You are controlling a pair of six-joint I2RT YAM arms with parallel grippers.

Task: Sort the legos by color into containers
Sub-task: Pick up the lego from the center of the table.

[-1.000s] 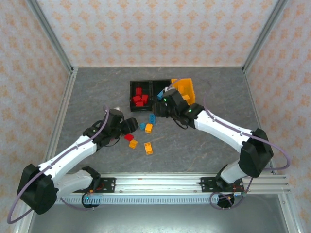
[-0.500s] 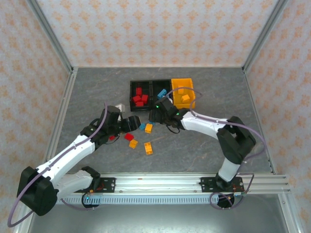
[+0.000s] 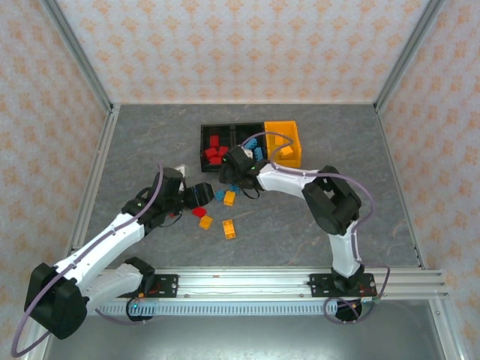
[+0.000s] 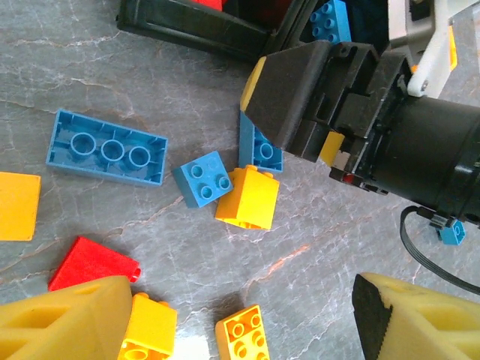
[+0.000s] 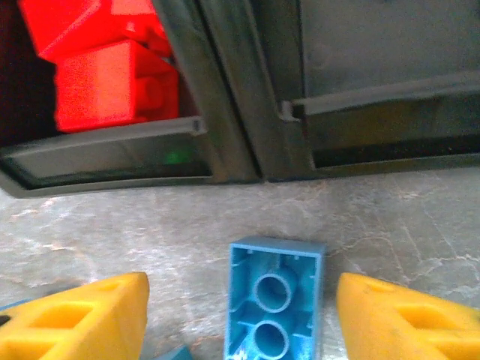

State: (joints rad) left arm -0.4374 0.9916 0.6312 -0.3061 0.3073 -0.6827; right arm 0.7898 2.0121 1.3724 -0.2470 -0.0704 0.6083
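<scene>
**A:** Yellow foam on the right end effector (image 5: pixel 241 301): how does it stand?

**B:** Wide apart, holding nothing. An upturned blue brick (image 5: pixel 274 307) lies on the table (image 5: pixel 420 225) between the fingers, with a gap on each side.

**A:** And past the brick?

**B:** The bins' near wall is just beyond it. The brick lines up with the divider between the left bin (image 5: pixel 112 146), which has red bricks (image 5: pixel 112 79) in it, and the middle bin (image 5: pixel 390 94).

**A:** The left end effector (image 4: pixel 240 307)?

**B:** Also wide and empty, hanging over loose pieces. A red brick (image 4: pixel 94 262) lies by one finger and two orange bricks (image 4: pixel 241 334) lie under it. Ahead, a square blue brick (image 4: pixel 204 178) touches an orange cube (image 4: pixel 247 196). A long blue brick (image 4: pixel 105 148) lies apart to one side.

**A:** Room to move?

**B:** The two end effectors are near each other but apart. From above, the pile sits mid-table, just on the near side of the bins, and the orange bin (image 3: pixel 274 133) ends the row on the right. Bare table runs out to the walls (image 3: pixel 225 45) on the left, right and far sides.
</scene>
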